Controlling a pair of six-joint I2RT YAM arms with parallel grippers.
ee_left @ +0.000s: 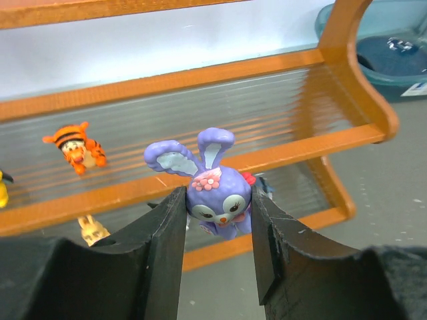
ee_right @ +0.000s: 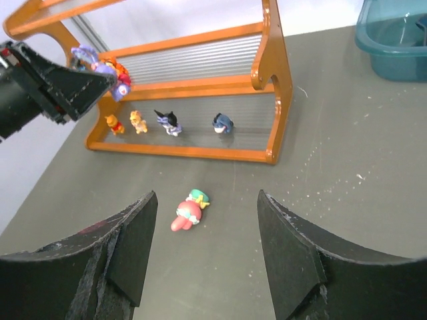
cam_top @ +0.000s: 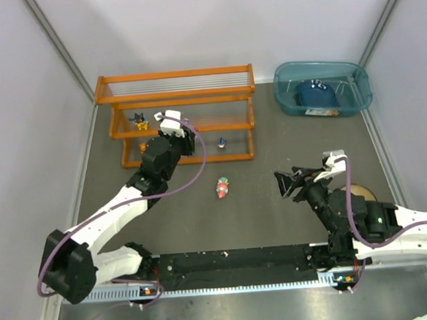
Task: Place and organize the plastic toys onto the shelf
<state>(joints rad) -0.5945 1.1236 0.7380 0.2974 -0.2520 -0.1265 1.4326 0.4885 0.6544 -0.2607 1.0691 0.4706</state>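
My left gripper is shut on the purple bunny and holds it in front of the shelf's middle tier. The orange-framed shelf stands at the back left. An orange tiger toy stands on the middle tier. In the right wrist view, a yellow-orange toy, a tan one, a dark one and a navy one stand on the bottom tier. A pink-red toy lies on its side on the table in front of the shelf. My right gripper is open and empty, right of that toy.
A translucent teal bin at the back right holds a dark blue object. A tan disc lies beside the right arm. White walls close in the table on the left, back and right.
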